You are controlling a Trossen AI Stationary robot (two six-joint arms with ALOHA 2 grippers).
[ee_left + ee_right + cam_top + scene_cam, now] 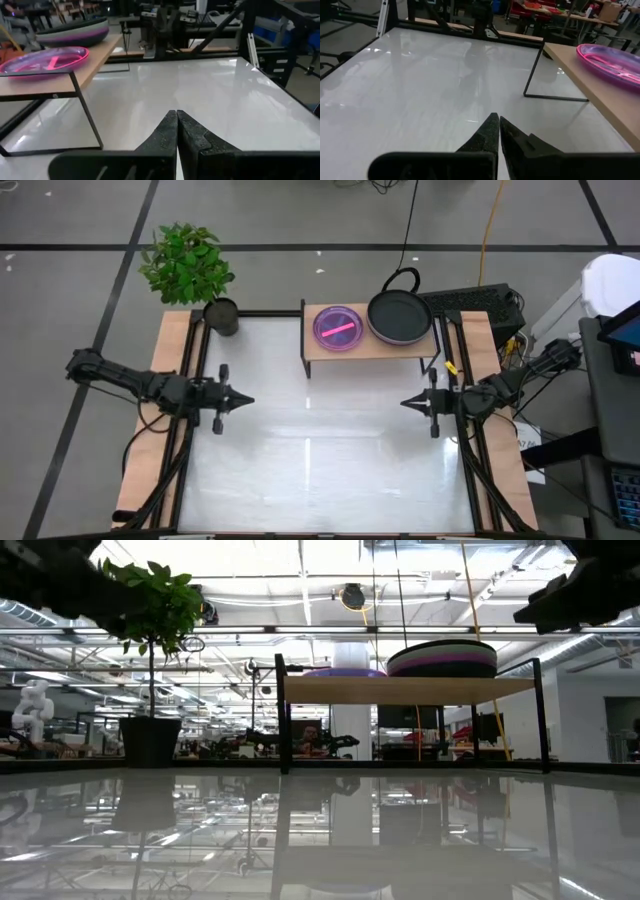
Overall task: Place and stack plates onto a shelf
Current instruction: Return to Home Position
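We note pink-purple plate stack [337, 328], dark plate stack [400, 318] on shelf [370, 351], left gripper [249, 401], right gripper [405, 403] both pinched closed, empty.

The shelf [410, 690] bears a tall plate stack [442, 658] beside a low purple plate [345, 671]; a potted plant [150, 740] stands apart

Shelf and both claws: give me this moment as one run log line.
shelf: purple plate left, taller dark-topped plate stack right | left claw: shut, empty, over table, left | right claw: shut, empty, over table, right
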